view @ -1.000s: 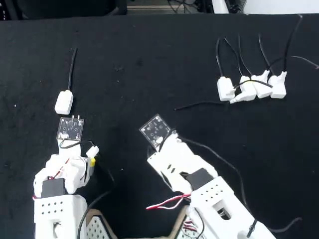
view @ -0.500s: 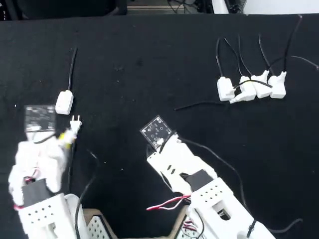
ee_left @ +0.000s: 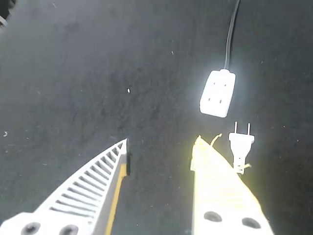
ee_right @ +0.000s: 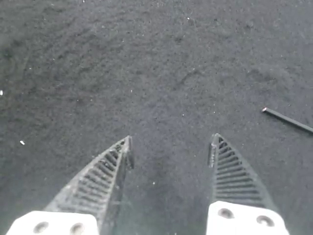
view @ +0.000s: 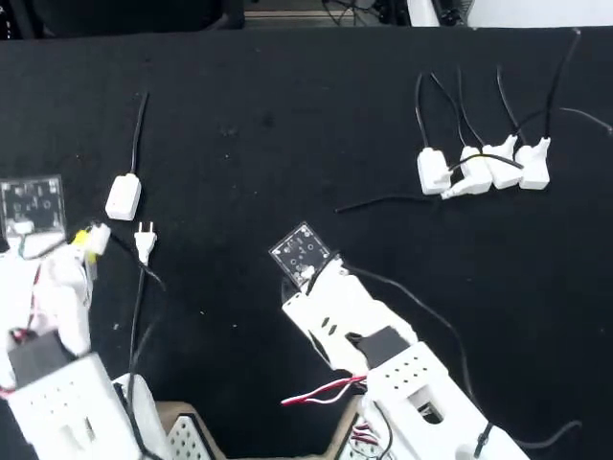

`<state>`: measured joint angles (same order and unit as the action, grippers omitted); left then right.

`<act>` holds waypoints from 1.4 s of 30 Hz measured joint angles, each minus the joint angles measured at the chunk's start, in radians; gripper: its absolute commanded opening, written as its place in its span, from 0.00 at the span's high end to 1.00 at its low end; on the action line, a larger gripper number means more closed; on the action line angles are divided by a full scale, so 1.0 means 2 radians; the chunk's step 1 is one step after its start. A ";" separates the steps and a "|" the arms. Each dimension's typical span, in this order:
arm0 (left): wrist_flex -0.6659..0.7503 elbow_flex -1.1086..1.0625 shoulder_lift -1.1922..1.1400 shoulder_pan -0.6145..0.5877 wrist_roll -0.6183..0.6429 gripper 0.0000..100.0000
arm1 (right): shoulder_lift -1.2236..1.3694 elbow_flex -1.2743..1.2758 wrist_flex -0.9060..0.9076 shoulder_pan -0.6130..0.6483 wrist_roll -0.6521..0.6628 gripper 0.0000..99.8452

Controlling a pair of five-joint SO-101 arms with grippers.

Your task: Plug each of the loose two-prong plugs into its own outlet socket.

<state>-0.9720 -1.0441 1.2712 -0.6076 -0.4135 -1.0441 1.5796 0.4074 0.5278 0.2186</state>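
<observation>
High view has the left arm [view: 48, 316] hard against the left edge of the frame. A second ago it stood further in, at the lower middle-left, and it has swung outward since. The loose two-prong plug [view: 144, 241] has not moved. It was partly hidden under that arm, and now it lies on the black desk [view: 287, 125] just below the white outlet socket [view: 123, 196], prongs pointing roughly up toward it, near but not touching.

In the left wrist view the left claw [ee_left: 159, 143] is partly open with nothing between its fingers. The plug lies just beside the yellow-faced finger [ee_left: 215, 186], outside the gap, with the outlet socket a little beyond.

I judge that the plug has been let go, or has slipped free, short of the socket. It is roughly lined up but not inserted, so this pair is not yet done. The next move probably calls for a grip on the outlet socket before the prongs can be pushed in.

The right arm [view: 369, 335] has not shifted over the same second. The right claw [ee_right: 171, 139] is partly open over bare desk, holding nothing, with a loose cable end [ee_right: 288, 121] off to one side.

At the upper right of the high view, a cluster of white plugs and sockets [view: 484, 165] lies as before. I cannot tell which of them are mated.
</observation>
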 measured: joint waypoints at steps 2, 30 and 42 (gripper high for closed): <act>0.008 0.018 -0.056 0.000 0.000 0.78 | 0.000 0.000 0.000 0.000 0.000 0.76; -0.015 0.415 -0.679 0.064 -0.003 0.77 | 0.000 0.000 0.000 0.000 0.000 0.76; -0.188 0.723 -0.894 0.091 -0.003 0.73 | 0.000 0.000 0.000 0.000 0.000 0.76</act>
<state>-1.3479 0.4028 -0.5163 -0.4266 -0.4196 -1.0441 1.5796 0.4074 0.5278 0.2186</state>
